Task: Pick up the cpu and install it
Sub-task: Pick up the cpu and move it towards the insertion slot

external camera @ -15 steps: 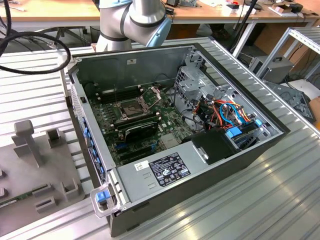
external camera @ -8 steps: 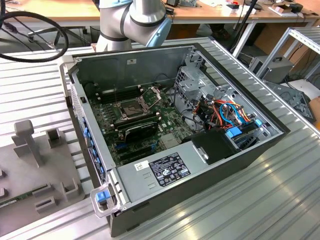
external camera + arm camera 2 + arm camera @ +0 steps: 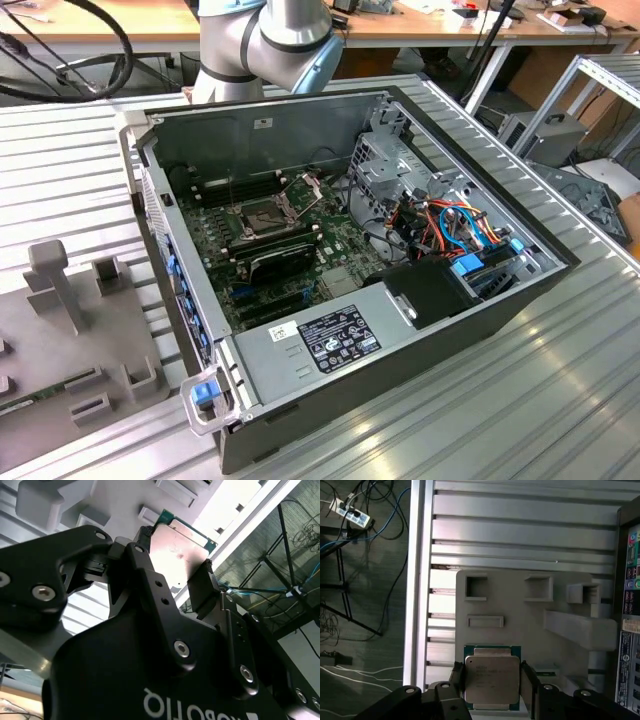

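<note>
Pick step: gripper (image 3: 492, 685) fingers clamped on the cpu (image 3: 492, 672) edges, at the grey holder tray (image 3: 520, 605). Install pending; probably needs square, level alignment over the motherboard socket (image 3: 262, 213).

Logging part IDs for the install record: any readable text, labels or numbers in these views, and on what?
Nothing reads well enough to quote.
On the cpu, held in the pincer: faint etched lines, too small to read.
On the metal cover in the case: a black label, print too small to read.
Beside it: a white sticker, also too small to read.
On the pincer body: white lettering, upside down and cut off.
</note>
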Motion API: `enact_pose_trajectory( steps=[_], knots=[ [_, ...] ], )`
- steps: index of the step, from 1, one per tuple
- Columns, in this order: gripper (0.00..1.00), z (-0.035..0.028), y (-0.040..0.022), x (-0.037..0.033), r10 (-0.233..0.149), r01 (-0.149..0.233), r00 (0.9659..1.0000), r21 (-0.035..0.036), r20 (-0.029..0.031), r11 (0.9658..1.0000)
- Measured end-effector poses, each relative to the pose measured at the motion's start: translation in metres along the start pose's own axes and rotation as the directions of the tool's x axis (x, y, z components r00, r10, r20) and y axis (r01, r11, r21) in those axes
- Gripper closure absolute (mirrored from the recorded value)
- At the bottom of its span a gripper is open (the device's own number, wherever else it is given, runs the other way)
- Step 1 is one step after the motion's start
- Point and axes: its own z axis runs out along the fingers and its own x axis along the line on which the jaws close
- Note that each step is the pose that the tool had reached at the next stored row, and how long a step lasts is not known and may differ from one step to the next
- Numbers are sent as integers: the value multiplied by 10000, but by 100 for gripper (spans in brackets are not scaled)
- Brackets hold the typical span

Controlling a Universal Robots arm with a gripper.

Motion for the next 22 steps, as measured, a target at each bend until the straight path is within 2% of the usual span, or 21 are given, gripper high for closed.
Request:
enact_pose_trajectory(
  steps=[10, 11, 14, 22],
  knots=[
    [45, -188, -1, -1, 0, 0, 10000, -1, 1, 10000],
    [45, -238, -1, -1, 0, 0, 10000, -1, 1, 10000],
    [45, -240, -6, -86, 0, 0, 10000, 0, 0, 10000],
    [45, -239, -9, -146, 2, -2, 10000, -1, 1, 10000]
  ],
)
